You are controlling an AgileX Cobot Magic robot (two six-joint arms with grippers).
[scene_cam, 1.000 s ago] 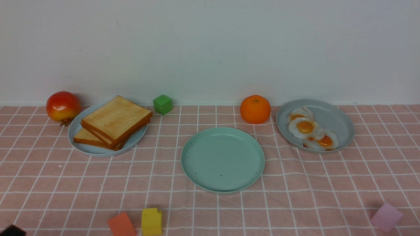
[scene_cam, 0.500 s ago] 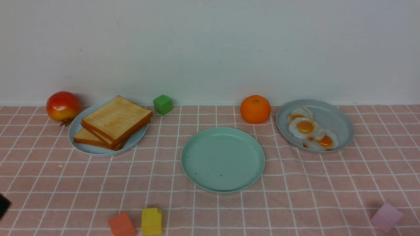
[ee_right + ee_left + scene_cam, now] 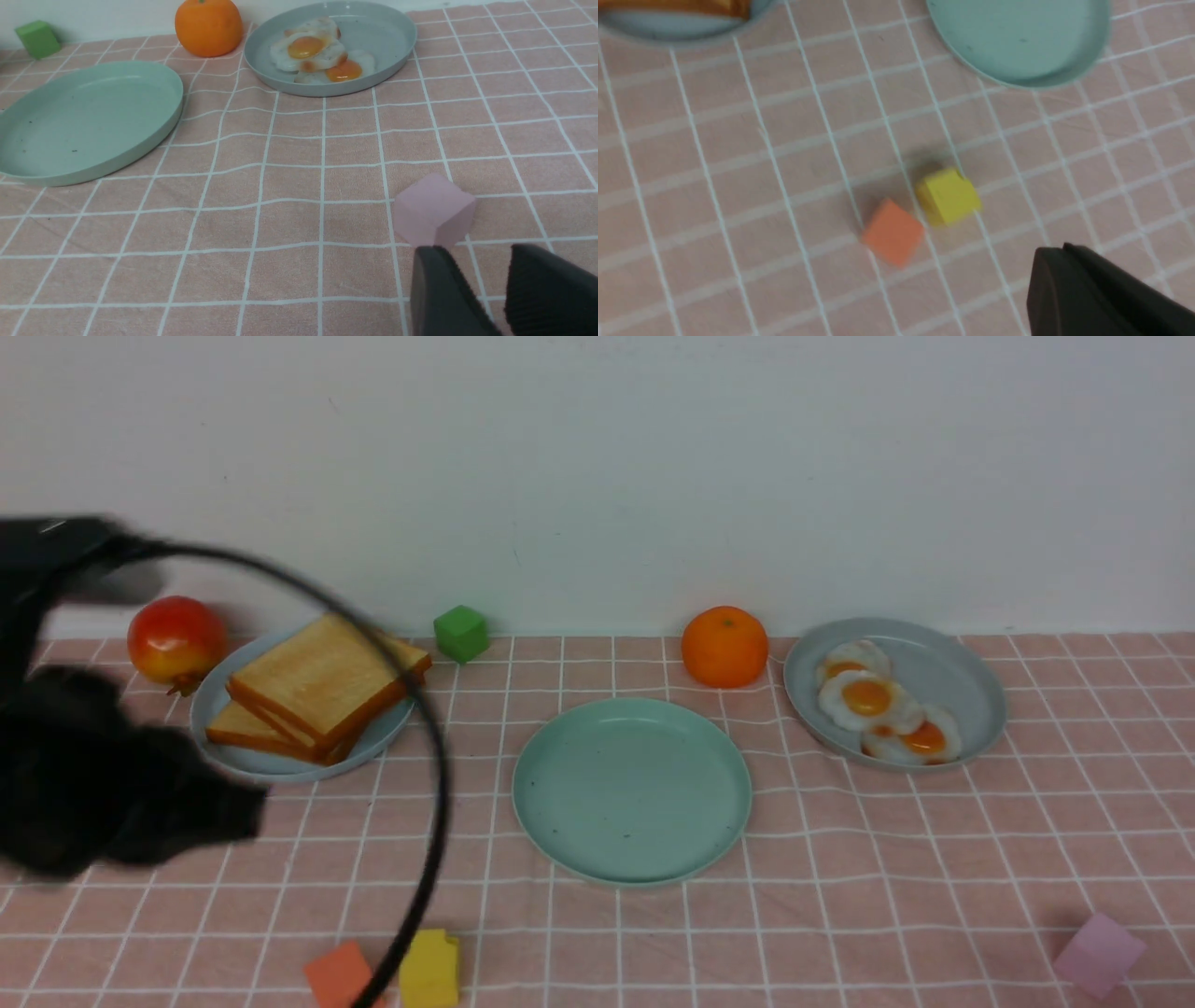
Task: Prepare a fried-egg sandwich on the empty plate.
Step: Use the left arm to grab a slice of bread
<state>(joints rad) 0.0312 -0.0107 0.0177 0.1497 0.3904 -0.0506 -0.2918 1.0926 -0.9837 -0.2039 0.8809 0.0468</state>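
Left gripper (image 3: 1059,254) is seen pressed shut with nothing held, over the pink checked cloth (image 3: 840,859); in the front view its arm (image 3: 84,784) is only a dark blur at the left edge, with a black cable (image 3: 439,775) arched across the toast. Right gripper (image 3: 502,275) is held partly open and empty, low over the cloth, with the pink cube (image 3: 1099,954) just beyond its fingertips. Places are given with the mint plate (image 3: 631,790) taken as the dial's centre in the front view and 12 o'clock set toward the wall. That plate is left bare in the middle of the cloth, so no sandwich has been built on it. At 10 o'clock, stacked toast (image 3: 322,677) is piled on a blue plate (image 3: 252,761), and a red fruit (image 3: 175,637) is placed farther out, just beside that plate. At 2 o'clock, three eggs (image 3: 868,698) are laid overlapping on a grey plate (image 3: 962,686). An orange (image 3: 724,647) is set at 1 o'clock, near the grey plate's rim, and a green cube (image 3: 461,633) at 11 o'clock by the wall. At 7 o'clock a yellow cube (image 3: 431,969) and an orange cube (image 3: 338,975) are found just beside each other; whether they touch cannot be told. The pink cube is placed at 4 o'clock, well apart from the rest.
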